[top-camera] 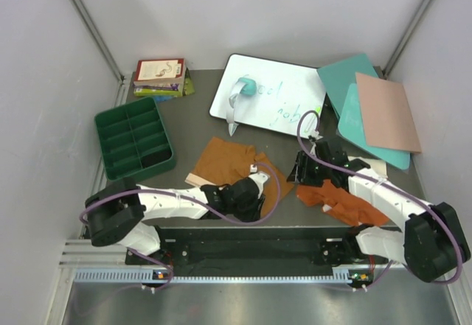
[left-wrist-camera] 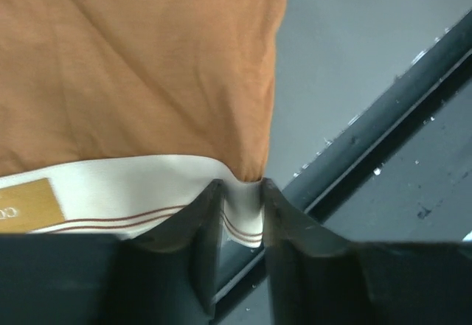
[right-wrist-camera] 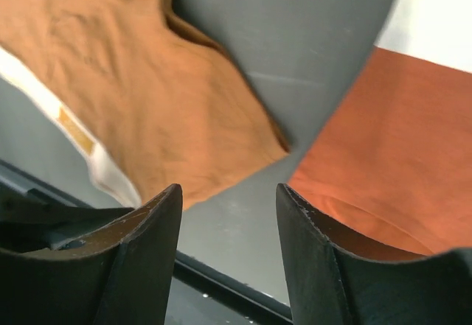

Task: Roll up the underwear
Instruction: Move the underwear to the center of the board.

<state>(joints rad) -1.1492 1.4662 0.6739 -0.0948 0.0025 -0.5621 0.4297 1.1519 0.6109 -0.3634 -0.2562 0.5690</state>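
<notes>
The mustard-tan underwear (top-camera: 228, 159) lies spread flat at the table's middle, its cream waistband (left-wrist-camera: 110, 192) toward the near edge. My left gripper (top-camera: 256, 180) is at its near right corner. In the left wrist view the gripper (left-wrist-camera: 242, 192) is open by a narrow gap, and the striped waistband corner lies across that gap. The rust-orange underwear (top-camera: 343, 200) lies crumpled to the right, under my right arm. My right gripper (top-camera: 304, 170) hangs open over bare table between the two garments (right-wrist-camera: 147, 82) (right-wrist-camera: 398, 141), holding nothing.
A green compartment tray (top-camera: 133, 137) stands at the left. At the back are a stack of books (top-camera: 158, 78) and a whiteboard (top-camera: 269, 93) with a teal eraser (top-camera: 245, 88). Teal and pink flat boards (top-camera: 387, 111) lie back right. A black rail (top-camera: 251, 247) borders the near edge.
</notes>
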